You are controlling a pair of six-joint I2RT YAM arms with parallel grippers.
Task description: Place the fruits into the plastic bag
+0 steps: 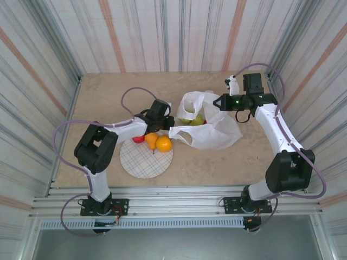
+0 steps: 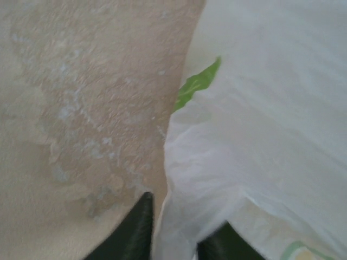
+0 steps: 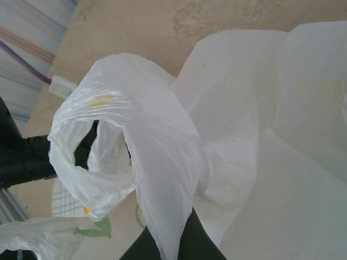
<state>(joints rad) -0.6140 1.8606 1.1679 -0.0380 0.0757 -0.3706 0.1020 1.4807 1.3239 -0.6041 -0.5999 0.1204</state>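
Across the beige stone-look table, between the two sets of fingers, the thin white crinkly plastic bag lies slumped with its mouth pulled wide. Round plaid plate sits just behind the left fingers, on the side away from the bag.

Left gripper is closing on the bag's near-left rim. In the left wrist view the film runs between the two dark fingers. Right gripper is pinched on a loop handle at the bag's far-right side. In the right wrist view the handle rises straight out of the closed fingertips and curls over.

Two green fruits are inside the bag, between the grippers and nearer the left fingers. There's a bit of red beside them, can't tell which fruit. A round orange fruit, a pear-shaped orange-yellow one and a small red fruit are outside in a tight row at the plate's far edge, just beside the left fingers. Green sliver ahead of the left fingers at the bag edge, can't tell what it is.

Step in hand looks like holding the mouth open for loading. To do it well:
- hold the right pinch high so the opening doesn't collapse
- tension the rim gently, thin film slips and tears
- the left likely has to release the rim to fetch the fruits outside, so the mouth should stand by itself first
- release fruit low inside, they roll
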